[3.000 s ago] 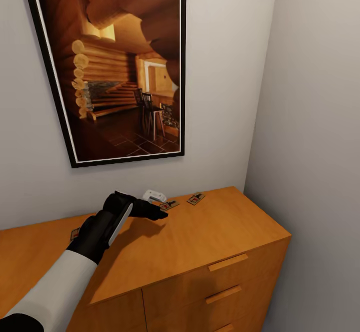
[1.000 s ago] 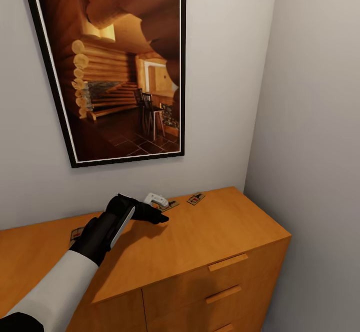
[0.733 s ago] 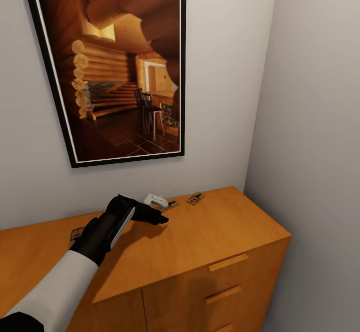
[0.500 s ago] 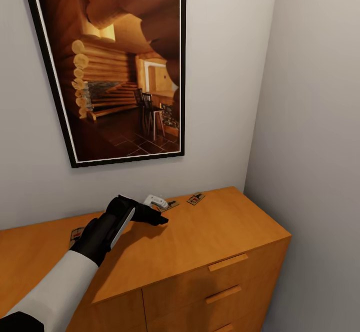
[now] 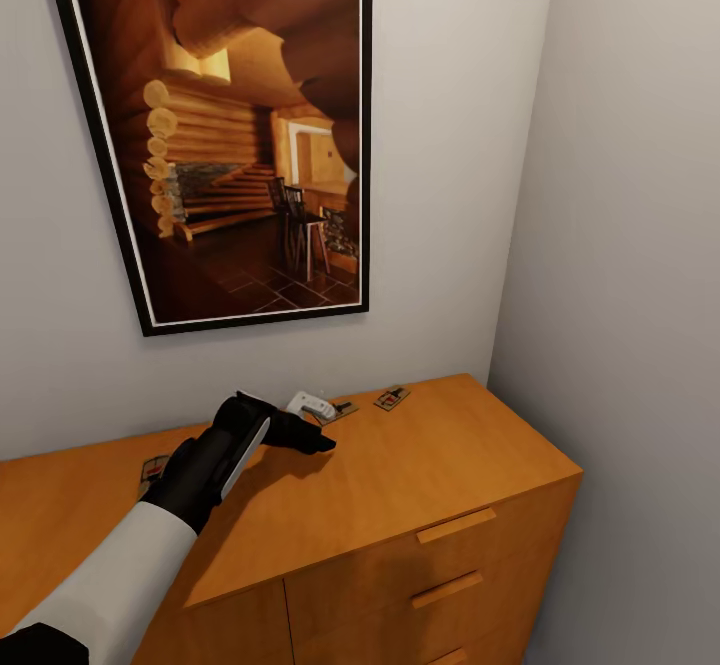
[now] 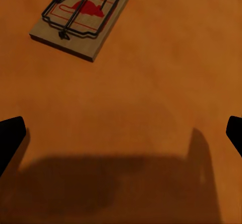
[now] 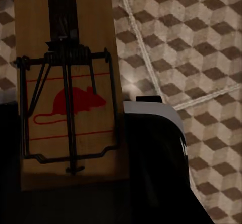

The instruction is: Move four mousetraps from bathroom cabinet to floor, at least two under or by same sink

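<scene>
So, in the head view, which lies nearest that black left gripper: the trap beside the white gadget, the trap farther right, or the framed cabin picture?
1. Mousetrap beside white gadget, just past the left gripper.
2. Right-hand mousetrap, farther along the orange-brown wooden cabinet.
3. Framed cabin picture, up on the wall.

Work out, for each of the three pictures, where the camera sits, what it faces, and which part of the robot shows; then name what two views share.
Head view: on the head, looking down at the cabinet under a framed picture; the left arm reaches over the top.
Left wrist view: near the left gripper, facing the cabinet top and a mousetrap; dark fingers at both edges.
Right wrist view: near the right gripper, facing the bathroom floor past a held mousetrap.
Shared: head and left wrist views both show the cabinet top.
</scene>
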Controlling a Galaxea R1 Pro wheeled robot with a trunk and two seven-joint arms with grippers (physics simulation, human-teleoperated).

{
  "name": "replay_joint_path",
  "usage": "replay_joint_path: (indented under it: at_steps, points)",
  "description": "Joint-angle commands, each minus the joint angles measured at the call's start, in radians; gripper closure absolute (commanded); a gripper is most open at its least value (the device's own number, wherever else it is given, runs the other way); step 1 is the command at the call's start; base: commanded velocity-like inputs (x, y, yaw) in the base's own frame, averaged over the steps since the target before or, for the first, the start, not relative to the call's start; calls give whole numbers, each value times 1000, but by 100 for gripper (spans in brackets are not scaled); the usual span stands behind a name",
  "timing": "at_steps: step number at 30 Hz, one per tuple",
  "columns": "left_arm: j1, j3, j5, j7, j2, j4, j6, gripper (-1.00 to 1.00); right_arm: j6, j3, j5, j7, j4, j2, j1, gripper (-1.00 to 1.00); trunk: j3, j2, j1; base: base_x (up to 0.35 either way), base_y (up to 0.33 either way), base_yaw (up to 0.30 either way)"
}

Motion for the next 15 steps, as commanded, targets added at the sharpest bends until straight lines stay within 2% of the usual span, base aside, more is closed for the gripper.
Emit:
replay_joint_path:
  at_steps: [1, 15]
  points:
    - [-1, -2, -2, -3, 1, -1, 4, -100, 0, 3, -16, 9, -1, 1, 0, 100, -1, -1, 0, 0, 0, 0]
    - [-1, -2, -2, -3, 0, 10, 4, -100, 9, 2, -17, 9, -2, 4, 0, 100, -1, -1, 0, 16, 0, 0]
